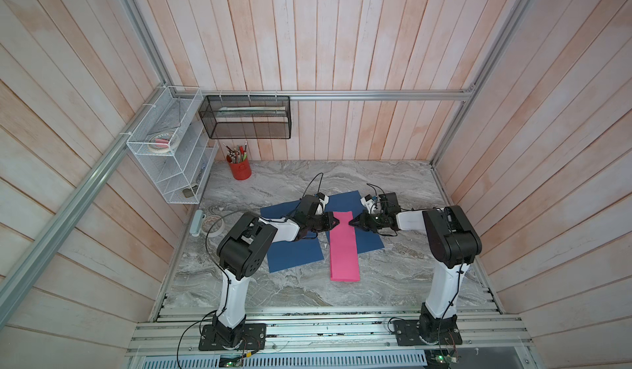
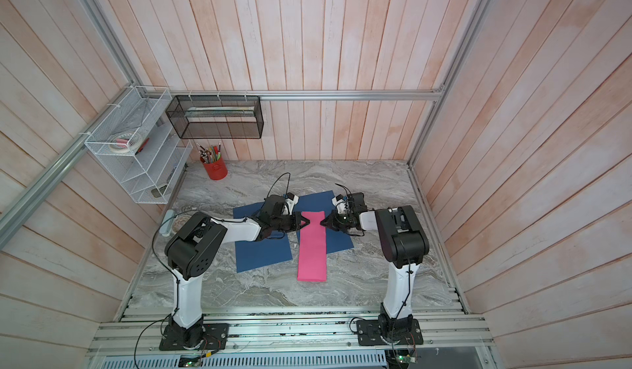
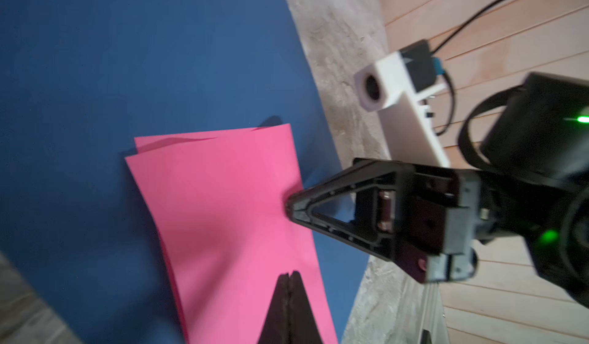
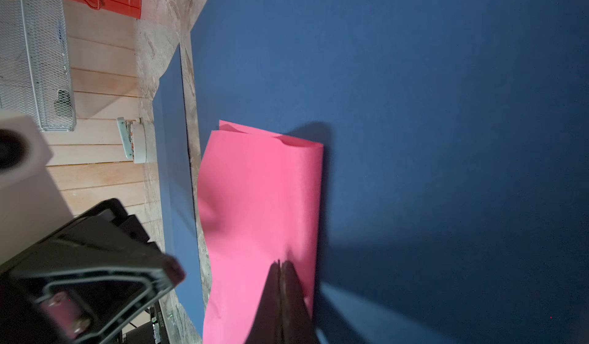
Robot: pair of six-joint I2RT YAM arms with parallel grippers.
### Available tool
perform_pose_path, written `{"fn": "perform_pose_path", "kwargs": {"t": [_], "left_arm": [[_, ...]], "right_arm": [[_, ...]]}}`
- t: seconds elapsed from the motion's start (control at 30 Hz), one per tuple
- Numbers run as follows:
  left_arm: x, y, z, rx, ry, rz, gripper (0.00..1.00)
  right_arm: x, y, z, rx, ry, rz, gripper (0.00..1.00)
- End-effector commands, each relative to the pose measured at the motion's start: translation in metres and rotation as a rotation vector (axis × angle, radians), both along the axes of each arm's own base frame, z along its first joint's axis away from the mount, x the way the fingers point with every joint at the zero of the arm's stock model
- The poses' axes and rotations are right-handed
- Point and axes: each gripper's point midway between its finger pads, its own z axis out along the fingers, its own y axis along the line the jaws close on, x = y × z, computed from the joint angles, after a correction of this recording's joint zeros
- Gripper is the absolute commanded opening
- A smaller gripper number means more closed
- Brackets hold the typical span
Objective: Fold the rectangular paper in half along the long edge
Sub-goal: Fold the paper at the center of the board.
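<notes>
- Nearest the front edge of the marble-patterned surface (image 1: 393,275), the pink paper (image 1: 344,247) lies already doubled into a long narrow strip. It sits midway between the left and right edges, its near end on bare stone.
- Farther in, the strip runs up over the right one of two blue sheets (image 1: 294,254), where the left arm (image 1: 284,230) and right arm (image 1: 410,220) meet it from opposite sides.
- Both sets of jaws are pressed together, and their tips rest on the strip's far half near its long edges. Whether any paper is caught between them cannot be told.
- The fold looks unfinished. In the left wrist view the far end (image 3: 210,138) gapes, with the lower layer showing past the upper. In the right wrist view the strip bulges near the left jaws.
- Likely trouble: tips pushing inward from both sides could buckle the strip and set a crooked crease. The paper could also skid on the smooth blue sheet, leaving the layers out of line. Lifting off too soon could let the loose fold spring open.
- Beyond, a tape roll (image 1: 212,225) sits at the left edge and a red pencil tin (image 1: 240,169) in the far left corner.
- No brand, label or writing is readable anywhere.
</notes>
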Motion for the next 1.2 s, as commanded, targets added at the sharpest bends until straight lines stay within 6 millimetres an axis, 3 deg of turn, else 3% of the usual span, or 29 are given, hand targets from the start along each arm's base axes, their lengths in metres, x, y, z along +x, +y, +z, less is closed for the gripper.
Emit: {"fn": "perform_pose_path", "kwargs": {"t": [0.0, 0.17, 0.4, 0.63, 0.8, 1.0, 1.17], "left_arm": [[0.000, 0.008, -0.031, 0.121, 0.050, 0.026, 0.00], [-0.001, 0.012, -0.037, 0.170, 0.054, 0.050, 0.00], [-0.014, 0.013, -0.061, 0.307, 0.095, 0.030, 0.00], [-0.028, 0.035, -0.085, 0.344, 0.169, 0.071, 0.00], [-0.032, 0.036, -0.088, 0.335, 0.183, 0.069, 0.00], [-0.030, 0.033, -0.083, 0.325, 0.174, 0.065, 0.00], [-0.031, 0.033, -0.084, 0.321, 0.181, 0.062, 0.00]], "right_arm": [[-0.014, 0.000, -0.021, -0.039, 0.087, 0.001, 0.00], [-0.017, 0.002, -0.021, -0.038, 0.089, 0.007, 0.00], [-0.015, 0.001, -0.017, -0.045, 0.079, 0.004, 0.00], [-0.011, -0.041, -0.011, -0.071, 0.087, -0.083, 0.00], [-0.010, -0.064, -0.006, -0.096, 0.078, -0.112, 0.00], [-0.006, -0.026, 0.028, -0.038, -0.007, -0.042, 0.00], [-0.004, 0.003, 0.020, 0.006, 0.017, 0.000, 0.00]]}}
